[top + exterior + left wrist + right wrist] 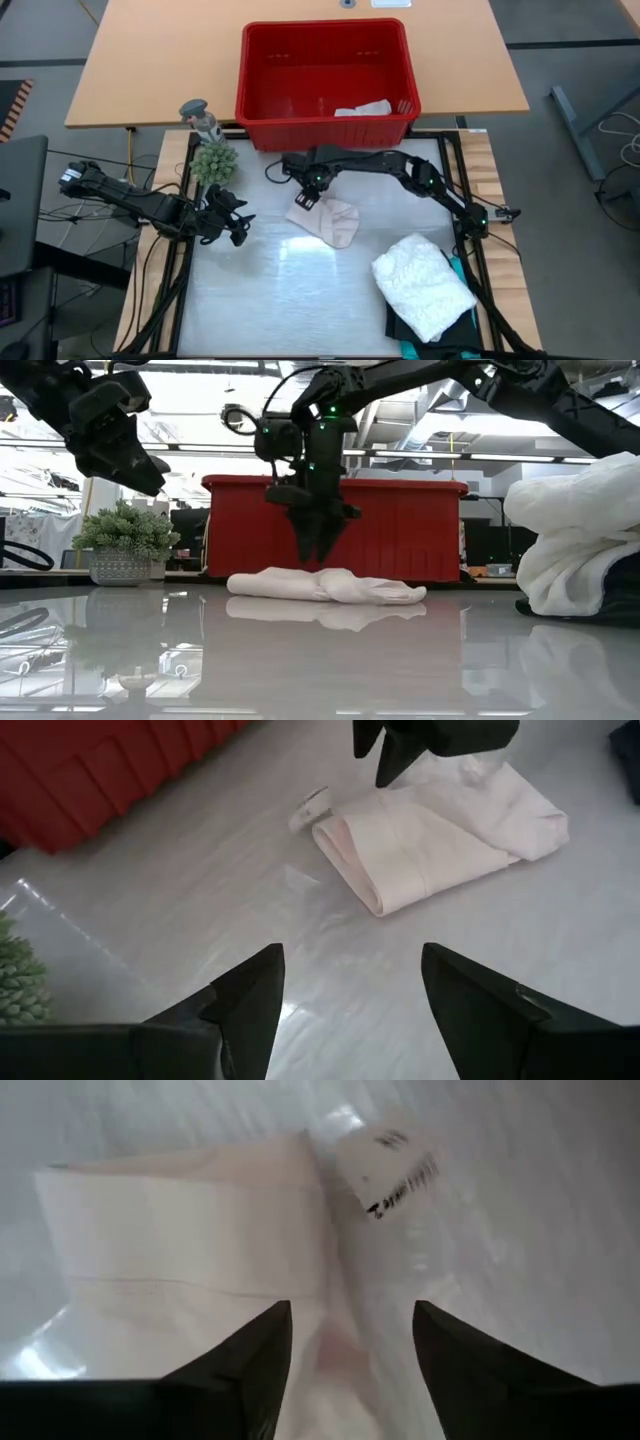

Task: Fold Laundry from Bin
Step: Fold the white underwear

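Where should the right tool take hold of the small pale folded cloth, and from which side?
Judging by its pose, take the small cloth at its bin-side edge, beside the label, from straight above: it lies flat, and the open right tool hovers over that edge.

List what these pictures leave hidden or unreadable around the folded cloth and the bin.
- Care tag on the small pale cloth: printing blurred in the right wrist view.
- Red bin: its wall hides the contents in the low view; the high view shows only one white piece.
- Dark and teal garments under the white lacy top: mostly covered in the high view.
- Right gripper: whether it touches the cloth is unclear.
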Robot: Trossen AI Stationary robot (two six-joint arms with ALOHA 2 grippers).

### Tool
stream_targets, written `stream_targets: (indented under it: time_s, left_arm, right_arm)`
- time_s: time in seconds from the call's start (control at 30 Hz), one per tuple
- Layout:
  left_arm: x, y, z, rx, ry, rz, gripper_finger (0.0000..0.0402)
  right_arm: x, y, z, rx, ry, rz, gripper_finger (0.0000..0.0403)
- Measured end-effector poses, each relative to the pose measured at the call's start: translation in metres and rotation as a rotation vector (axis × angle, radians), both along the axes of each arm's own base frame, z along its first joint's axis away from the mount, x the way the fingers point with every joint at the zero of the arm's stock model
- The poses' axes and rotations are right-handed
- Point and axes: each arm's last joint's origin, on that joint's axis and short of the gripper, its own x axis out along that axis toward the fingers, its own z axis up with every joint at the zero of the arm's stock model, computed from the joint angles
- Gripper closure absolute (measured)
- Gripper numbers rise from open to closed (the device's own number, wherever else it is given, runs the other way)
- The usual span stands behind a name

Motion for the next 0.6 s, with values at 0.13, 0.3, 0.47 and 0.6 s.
stream_targets:
  time_s: [0.13, 0.3, 0.47, 0.6]
  left_arm:
    - [0.000, 0.000, 0.000, -0.015, -0.009, 0.013, 0.0175]
    - [0.011, -0.003, 0.003, -0.034, -0.160, 0.015, 0.0175]
    - [0.035, -0.003, -0.008, 0.008, -0.343, -0.189, 0.0175]
    - [0.053, 0.015, -0.020, 0.031, -0.380, -0.154, 0.0175]
  right_arm:
    - [-0.002, -0.007, 0.000, 0.036, -0.005, 0.060, 0.0165]
    - [-0.011, -0.008, 0.029, 0.001, -0.036, 0.189, 0.0170]
    - [-0.048, -0.010, 0.103, -0.051, -0.145, 0.227, 0.0185]
    - [-0.087, 0.007, 0.147, -0.039, -0.185, 0.224, 0.0196]
